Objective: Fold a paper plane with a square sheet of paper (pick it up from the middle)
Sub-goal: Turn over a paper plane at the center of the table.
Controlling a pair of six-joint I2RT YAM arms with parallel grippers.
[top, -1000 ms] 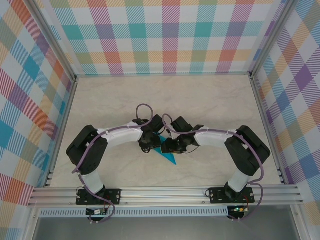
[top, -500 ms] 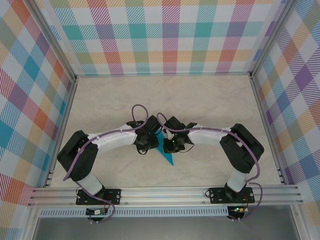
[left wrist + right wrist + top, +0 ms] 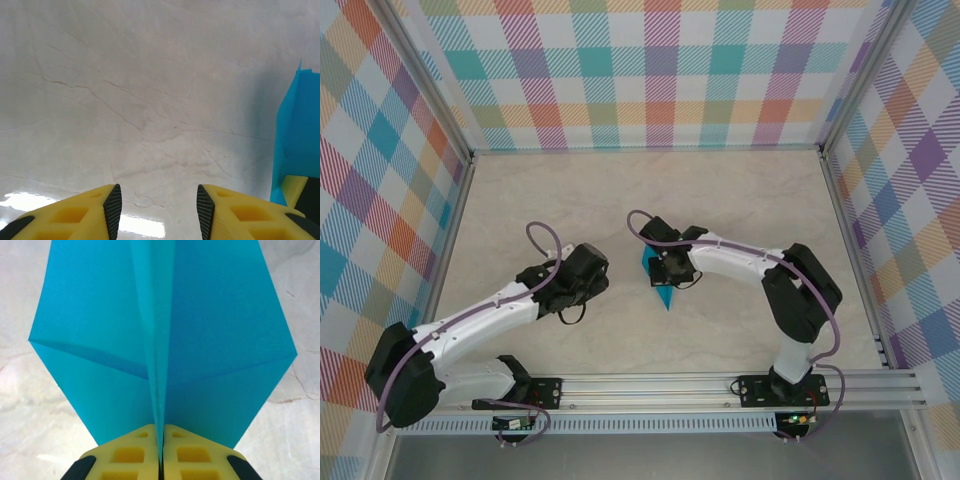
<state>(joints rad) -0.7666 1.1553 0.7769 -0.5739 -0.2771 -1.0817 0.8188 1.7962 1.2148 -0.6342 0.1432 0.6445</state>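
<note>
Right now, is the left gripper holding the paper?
No, the left gripper stands open over bare table, while the right gripper pinches the paper.

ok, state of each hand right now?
Left hand: open, holding nothing, over the table.
Right hand: closed on the paper plane, at its centre fold.

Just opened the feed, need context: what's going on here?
Mid paper-plane fold. The right arm has its jaws shut on the folded blue paper. It pinches the paper along the centre crease, with a flap spreading to either side and the pointed end toward the near edge. The left arm sits off to the left, its jaws open over the table with nothing between them.
</note>
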